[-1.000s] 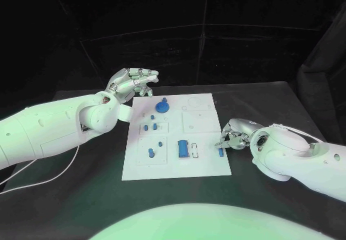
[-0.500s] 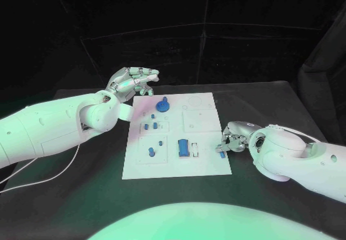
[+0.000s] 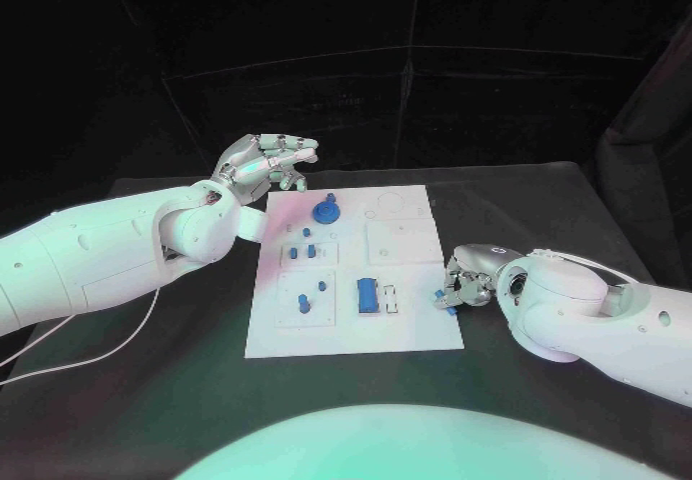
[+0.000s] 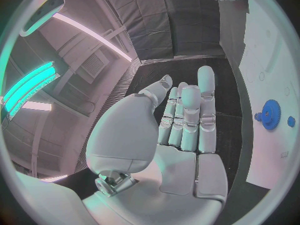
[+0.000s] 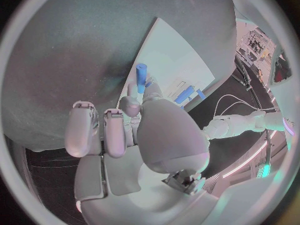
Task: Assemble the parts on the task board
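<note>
The white task board (image 3: 411,320) lies in the middle of the black table. On it stand a blue gear (image 3: 326,211), a few small blue pegs (image 3: 300,247) and a blue block (image 3: 368,295). My right hand (image 3: 467,278) is at the board's right edge and pinches a small blue peg (image 3: 444,298) between thumb and finger; the right wrist view shows that peg (image 5: 141,77) sticking out past the fingertips over the board (image 5: 172,47). My left hand (image 3: 270,160) hovers off the board's far left corner, fingers stretched out (image 4: 187,117) and holding nothing, with the gear (image 4: 270,114) beside it.
A white cable (image 3: 101,345) trails over the table under my left arm. Two more blue pieces (image 3: 304,303) sit in the board's near left panel. Black curtains close the back of the scene.
My right hand has shifted a little at the board's right edge, with the blue peg still pinched. The left hand has stayed in place.
</note>
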Motion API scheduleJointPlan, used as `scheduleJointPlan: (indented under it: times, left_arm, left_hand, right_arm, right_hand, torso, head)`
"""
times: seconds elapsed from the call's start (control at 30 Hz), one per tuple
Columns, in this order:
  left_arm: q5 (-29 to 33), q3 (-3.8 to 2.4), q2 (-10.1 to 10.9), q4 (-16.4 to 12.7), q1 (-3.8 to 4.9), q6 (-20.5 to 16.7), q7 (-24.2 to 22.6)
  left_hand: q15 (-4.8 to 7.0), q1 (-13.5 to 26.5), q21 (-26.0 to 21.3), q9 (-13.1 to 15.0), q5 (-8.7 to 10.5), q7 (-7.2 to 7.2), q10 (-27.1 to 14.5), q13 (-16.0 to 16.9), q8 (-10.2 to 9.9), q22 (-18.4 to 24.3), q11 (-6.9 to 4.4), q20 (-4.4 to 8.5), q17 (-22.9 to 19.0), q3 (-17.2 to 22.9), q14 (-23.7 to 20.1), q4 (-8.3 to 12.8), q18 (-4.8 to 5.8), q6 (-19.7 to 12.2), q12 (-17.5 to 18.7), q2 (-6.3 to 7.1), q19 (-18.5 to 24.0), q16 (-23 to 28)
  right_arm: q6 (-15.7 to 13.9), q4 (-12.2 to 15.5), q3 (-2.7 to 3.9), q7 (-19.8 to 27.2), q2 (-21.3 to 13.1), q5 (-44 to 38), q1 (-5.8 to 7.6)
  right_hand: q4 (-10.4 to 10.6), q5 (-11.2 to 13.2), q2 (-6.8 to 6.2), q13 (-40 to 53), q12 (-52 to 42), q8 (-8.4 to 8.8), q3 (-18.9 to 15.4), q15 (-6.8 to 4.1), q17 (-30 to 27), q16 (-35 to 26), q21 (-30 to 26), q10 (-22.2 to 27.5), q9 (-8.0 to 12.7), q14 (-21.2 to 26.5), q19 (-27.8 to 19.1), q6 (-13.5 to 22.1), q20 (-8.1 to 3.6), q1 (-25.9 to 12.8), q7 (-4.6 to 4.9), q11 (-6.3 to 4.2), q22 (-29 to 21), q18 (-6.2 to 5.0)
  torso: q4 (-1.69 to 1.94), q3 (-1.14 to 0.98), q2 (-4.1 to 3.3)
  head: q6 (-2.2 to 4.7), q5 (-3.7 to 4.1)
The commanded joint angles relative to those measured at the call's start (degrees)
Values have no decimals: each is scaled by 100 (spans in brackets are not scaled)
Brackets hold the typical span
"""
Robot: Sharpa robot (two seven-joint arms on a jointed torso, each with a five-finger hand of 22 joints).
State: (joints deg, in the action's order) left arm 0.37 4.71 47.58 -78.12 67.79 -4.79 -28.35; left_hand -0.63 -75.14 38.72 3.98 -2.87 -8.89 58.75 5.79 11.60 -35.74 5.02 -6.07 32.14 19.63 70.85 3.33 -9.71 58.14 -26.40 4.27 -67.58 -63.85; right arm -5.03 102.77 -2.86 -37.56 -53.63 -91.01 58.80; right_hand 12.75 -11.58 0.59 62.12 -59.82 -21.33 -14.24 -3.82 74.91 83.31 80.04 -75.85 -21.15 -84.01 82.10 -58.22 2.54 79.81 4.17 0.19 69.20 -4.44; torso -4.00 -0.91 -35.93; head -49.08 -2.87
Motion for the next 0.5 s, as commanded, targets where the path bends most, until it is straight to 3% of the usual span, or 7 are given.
scheduleJointPlan:
  times: [0.03, 0.1, 0.2, 0.43, 0.5]
  left_arm:
    - [14, -3, 1, -2, 7, 76, -15]
    - [14, -2, 1, -1, 7, 78, -14]
    - [14, -2, 0, 0, 7, 79, -13]
    - [14, -2, 1, -3, 7, 81, -8]
    - [13, -2, 2, -4, 7, 82, -8]
  left_hand:
    - [17, -25, -29, -1, -3, -8, -35, 9, 31, 5, -2, -24, -5, -44, -38, -4, -76, -32, -19, -52, 7, 31]
    - [17, -25, -29, -1, -3, -8, -35, 9, 31, 5, -2, -24, -5, -44, -38, -4, -76, -32, -19, -52, 7, 31]
    - [17, -25, -29, -1, -3, -8, -35, 9, 31, 5, -2, -24, -5, -44, -38, -4, -76, -32, -19, -52, 7, 31]
    - [17, -25, -29, -1, -3, -8, -35, 9, 31, 5, -2, -24, -5, -44, -38, -4, -76, -32, -19, -52, 7, 31]
    - [17, -25, -29, -1, -3, -8, -35, 9, 31, 5, -2, -24, -5, -44, -38, -4, -76, -32, -19, -52, 7, 31]
  right_arm:
    - [333, 30, -15, -33, 14, -176, -27]
    - [357, 44, -15, -34, 21, -201, -32]
    - [356, 57, -15, -34, 30, -247, -38]
    - [261, 74, -15, -45, 48, -335, -42]
    - [151, 99, -15, -48, 44, -308, -43]
  right_hand:
    - [-96, -95, 19, -1, 39, -30, 30, -39, 233, -31, -28, -1, -27, -347, -12, 4, -39, 131, -15, -60, -9, 33]
    - [-238, -137, 85, -10, 58, -29, 128, -55, 243, -28, -29, 10, -55, -349, -11, 8, -51, 363, -32, -78, -7, 33]
    - [-408, 20, 203, -26, 93, -6, 296, -66, 253, -27, -29, 23, -89, -350, -8, 8, -70, 630, -36, -88, 0, 35]
    - [-472, -45, 279, -36, 116, 34, 415, -69, 251, -33, -31, 26, -108, -350, -6, 6, -73, 709, -42, -90, 3, 37]
    - [-436, -199, 295, -34, 117, 58, 443, -70, 253, -35, -31, 17, -117, -350, -4, 4, -71, 646, -48, -89, 4, 37]
  torso:
    - [-2, -3, -2]
    - [-3, -2, -1]
    - [-8, -1, 1]
    - [2, 0, 1]
    - [1, -1, -1]
  head:
    - [1, 2]
    - [0, 1]
    - [0, -1]
    - [3, 1]
    - [0, -3]
